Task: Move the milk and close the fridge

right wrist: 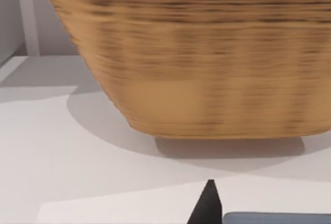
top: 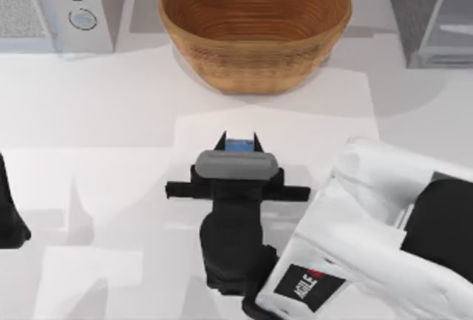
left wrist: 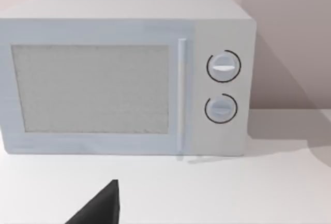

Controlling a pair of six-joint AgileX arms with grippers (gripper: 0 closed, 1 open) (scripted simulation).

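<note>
The right arm of the AgileX pair reaches in from the table's (top: pixel 111 209) lower right corner toward its middle, white forearm angled up and left, black wrist ahead of it. The right gripper (top: pixel 239 145) points toward the table's far edge, its two dark fingertips (top: pixel 220 141) set close around a small blue-topped object. The left arm (top: pixel 11 216) sits parked at the table's left edge.

The fridge (top: pixel 436 9) is cut off at the edge; the milk (top: pixel 239 145) is mostly hidden.
</note>
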